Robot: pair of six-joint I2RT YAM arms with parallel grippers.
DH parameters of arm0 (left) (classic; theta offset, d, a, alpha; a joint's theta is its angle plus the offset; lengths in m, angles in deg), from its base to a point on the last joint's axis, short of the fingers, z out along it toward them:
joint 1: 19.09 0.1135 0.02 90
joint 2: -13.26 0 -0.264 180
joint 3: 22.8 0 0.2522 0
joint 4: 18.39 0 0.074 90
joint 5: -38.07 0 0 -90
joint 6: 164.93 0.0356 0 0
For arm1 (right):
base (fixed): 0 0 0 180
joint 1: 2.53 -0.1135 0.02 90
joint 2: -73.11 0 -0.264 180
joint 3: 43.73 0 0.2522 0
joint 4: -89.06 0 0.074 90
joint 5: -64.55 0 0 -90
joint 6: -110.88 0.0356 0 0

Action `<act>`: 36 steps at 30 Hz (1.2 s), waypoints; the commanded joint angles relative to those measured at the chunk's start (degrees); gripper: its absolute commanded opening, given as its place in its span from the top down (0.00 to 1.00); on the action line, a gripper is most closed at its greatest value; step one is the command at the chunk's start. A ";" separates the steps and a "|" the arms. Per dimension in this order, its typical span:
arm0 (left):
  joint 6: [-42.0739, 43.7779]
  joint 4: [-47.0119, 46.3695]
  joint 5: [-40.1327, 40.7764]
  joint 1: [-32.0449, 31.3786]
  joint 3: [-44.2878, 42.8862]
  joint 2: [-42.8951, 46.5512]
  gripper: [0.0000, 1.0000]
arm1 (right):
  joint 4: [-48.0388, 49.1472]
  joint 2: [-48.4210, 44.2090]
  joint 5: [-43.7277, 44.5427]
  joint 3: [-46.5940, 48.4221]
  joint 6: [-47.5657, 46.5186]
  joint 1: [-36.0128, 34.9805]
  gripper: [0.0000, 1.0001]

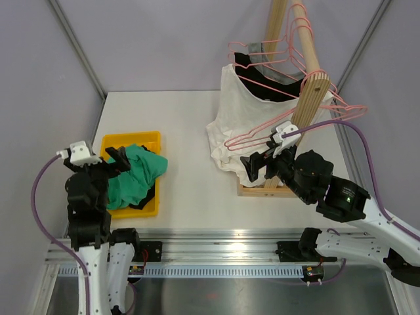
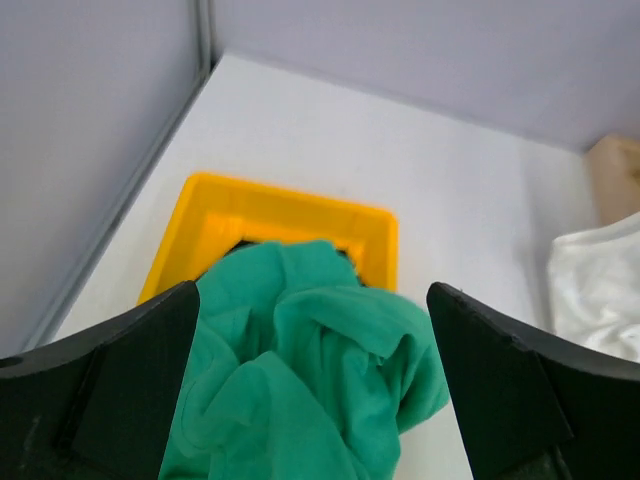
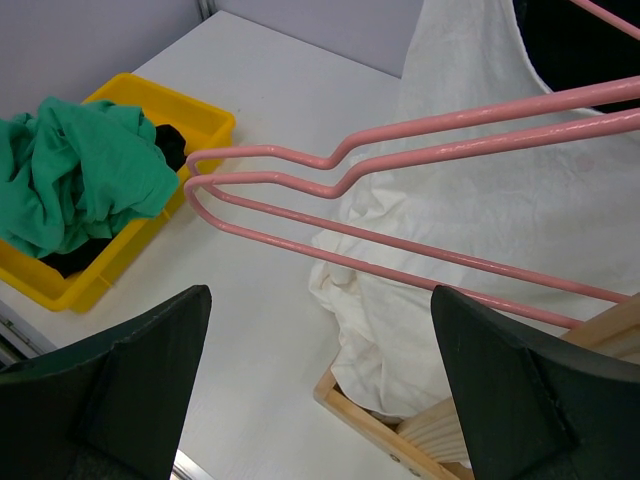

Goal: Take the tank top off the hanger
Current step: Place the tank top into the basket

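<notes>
A white tank top [image 1: 235,121] hangs on a pink hanger on the wooden rack [image 1: 308,98] at the right; its hem rests on the table. It also shows in the right wrist view [image 3: 470,230]. Two bare pink hangers [image 3: 400,180] cross in front of it. A black garment [image 1: 266,85] hangs behind. My right gripper [image 1: 257,165] is open and empty, just in front of the tank top's lower hem. My left gripper [image 1: 118,157] is open and empty above a green garment [image 2: 310,370] in the yellow bin [image 1: 131,141].
The rack's wooden base frame [image 3: 400,430] lies on the table under the tank top. The yellow bin [image 3: 100,270] also holds a black garment [image 3: 170,145]. Grey walls and metal posts bound the table at the back and sides.
</notes>
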 commanded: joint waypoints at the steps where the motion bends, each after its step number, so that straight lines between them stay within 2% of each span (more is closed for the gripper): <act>1: 1.05 -11.91 -5.55 0.16 3.40 10.55 0.01 | 0.79 -0.81 1.63 0.23 -0.20 0.61 0.00; 4: 1.75 -8.83 -8.35 0.24 0.34 6.61 0.01 | -0.26 -0.46 1.98 0.40 -0.11 0.70 0.01; 9: 1.14 -8.99 -17.50 0.33 -1.70 0.89 0.01 | -1.93 -1.51 2.68 0.67 0.50 0.70 0.01; 17: 2.02 -10.84 -19.61 0.24 -4.42 0.19 0.01 | -6.41 -3.98 4.62 3.03 0.68 0.70 0.01; 27: 0.17 -12.68 -24.62 -0.64 -13.92 -6.23 0.01 | -12.91 -7.31 8.04 5.76 1.91 0.61 0.00; 36: -2.11 -18.05 -34.73 -1.25 -19.27 -13.16 0.01 | -14.76 -10.13 10.85 6.64 1.56 0.70 0.01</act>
